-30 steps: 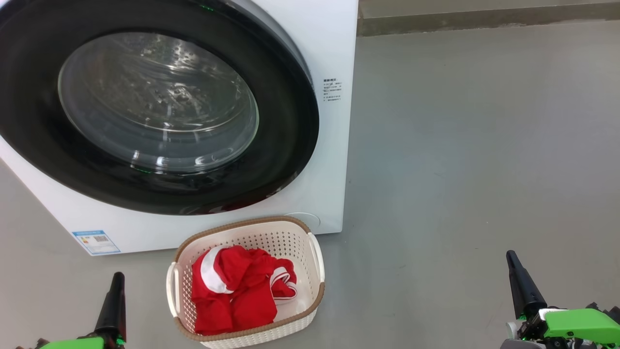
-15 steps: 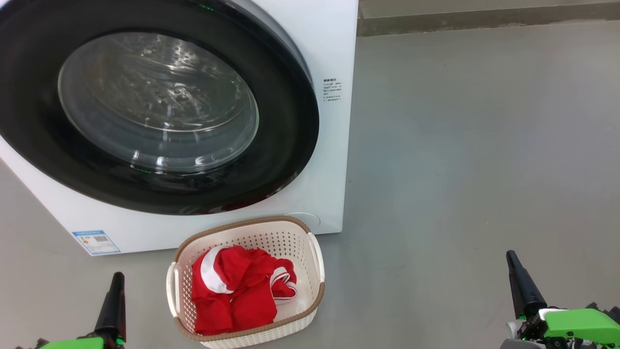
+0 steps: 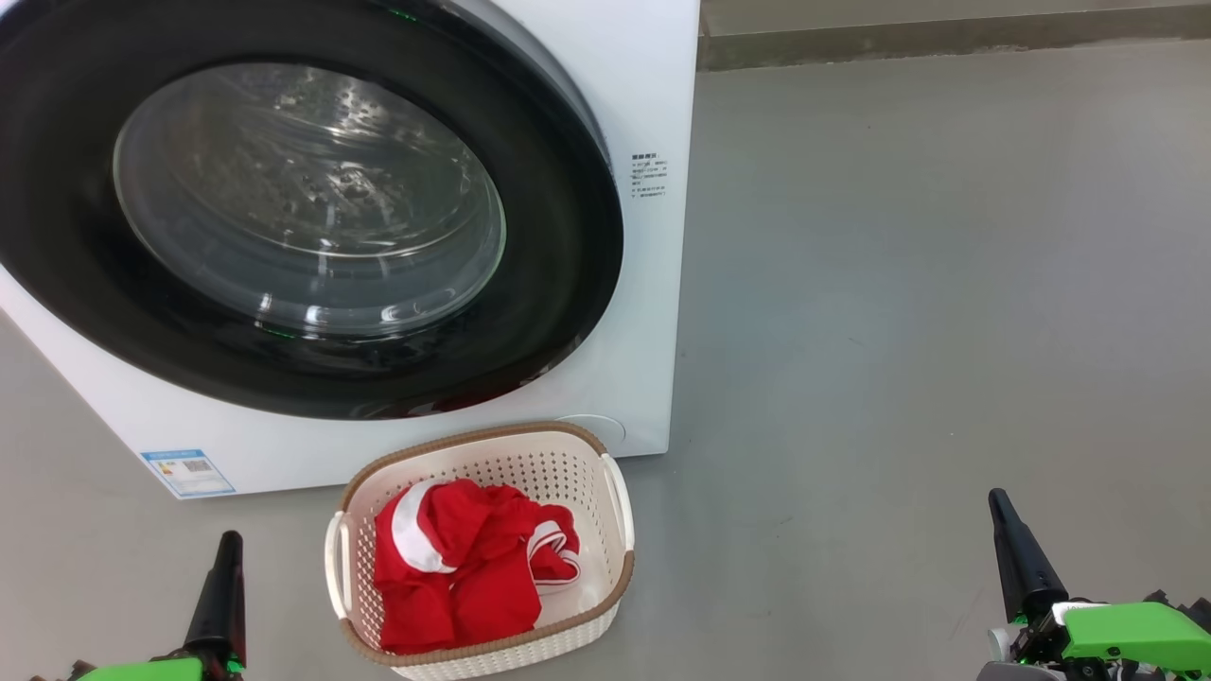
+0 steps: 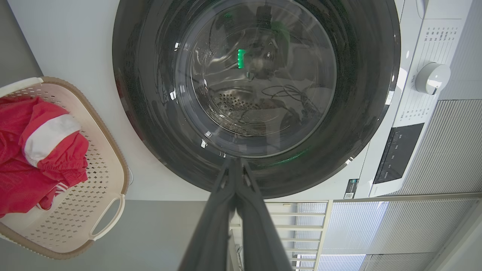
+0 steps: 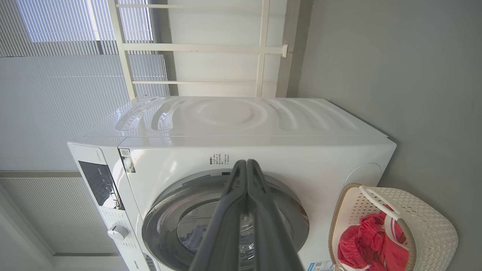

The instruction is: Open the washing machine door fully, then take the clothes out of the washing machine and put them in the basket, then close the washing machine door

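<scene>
Head view: the washing machine door (image 3: pixel 307 203) spreads from nine to twelve o'clock, its black rim lying against the white front of the washing machine (image 3: pixel 648 104). Through the glass I make out bare perforated steel and no red. The basket (image 3: pixel 530 470) stands on the grey floor (image 3: pixel 899 331) at six o'clock, just in front of the machine, with the clothes (image 3: pixel 454 572) heaped inside it. The left gripper (image 3: pixel 229 544) rises at seven o'clock and the right gripper (image 3: pixel 999 506) at five o'clock, both well apart from the basket and the door.

Left wrist view: the left fingers are pressed together into one dark blade that grasps nothing, its tip pointing at the lower rim of the door (image 4: pixel 256 79). The basket (image 4: pixel 113 162) and its red load (image 4: pixel 34 150) lie at nine o'clock. A white dial (image 4: pixel 432 77) sits at two o'clock.

Right wrist view: the right fingers are likewise clenched on nothing. The door (image 5: pixel 165 214) looks flush with the cabinet at six o'clock, and the basket (image 5: pixel 427 222) with the clothes (image 5: pixel 357 244) lies at four o'clock.

By my judgement all three steps are done, and the closing of the door is the one just finished. The next move calls for little beyond keeping both arms clear, or a firm push on the rim should the latch prove not to have caught, which cannot be told from here.
</scene>
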You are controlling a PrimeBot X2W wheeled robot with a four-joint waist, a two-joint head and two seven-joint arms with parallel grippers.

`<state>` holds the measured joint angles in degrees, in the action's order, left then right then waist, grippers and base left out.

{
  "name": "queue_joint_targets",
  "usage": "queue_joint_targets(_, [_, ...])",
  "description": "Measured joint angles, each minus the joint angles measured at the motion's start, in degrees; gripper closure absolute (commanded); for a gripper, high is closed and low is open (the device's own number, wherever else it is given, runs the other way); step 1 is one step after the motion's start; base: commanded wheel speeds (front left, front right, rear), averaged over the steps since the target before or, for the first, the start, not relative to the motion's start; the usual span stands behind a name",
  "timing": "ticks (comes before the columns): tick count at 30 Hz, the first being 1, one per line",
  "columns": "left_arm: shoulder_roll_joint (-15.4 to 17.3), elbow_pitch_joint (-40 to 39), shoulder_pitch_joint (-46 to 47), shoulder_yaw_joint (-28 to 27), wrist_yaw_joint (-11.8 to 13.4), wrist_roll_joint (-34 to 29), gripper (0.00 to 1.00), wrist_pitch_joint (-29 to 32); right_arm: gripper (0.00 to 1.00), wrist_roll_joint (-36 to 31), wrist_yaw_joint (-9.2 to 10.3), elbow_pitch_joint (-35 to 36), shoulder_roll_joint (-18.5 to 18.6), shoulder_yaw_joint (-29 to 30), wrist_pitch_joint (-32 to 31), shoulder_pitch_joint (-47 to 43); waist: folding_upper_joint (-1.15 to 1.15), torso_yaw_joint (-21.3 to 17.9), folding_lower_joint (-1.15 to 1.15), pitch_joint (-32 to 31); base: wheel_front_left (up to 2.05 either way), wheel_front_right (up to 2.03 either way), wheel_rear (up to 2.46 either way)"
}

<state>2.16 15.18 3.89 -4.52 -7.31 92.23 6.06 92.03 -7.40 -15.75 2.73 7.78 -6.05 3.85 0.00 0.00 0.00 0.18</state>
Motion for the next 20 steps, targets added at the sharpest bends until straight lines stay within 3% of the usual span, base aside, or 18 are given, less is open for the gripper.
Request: queue_joint_targets(20, [-0.01,0.0,0.01,-0.03,0.0,0.0,1.0,0.01,1.0,0.0,0.0,0.0,-0.01,0.01,0.0,0.0,0.0,0.0,0.0,0.0,0.0,0.0,0.0])
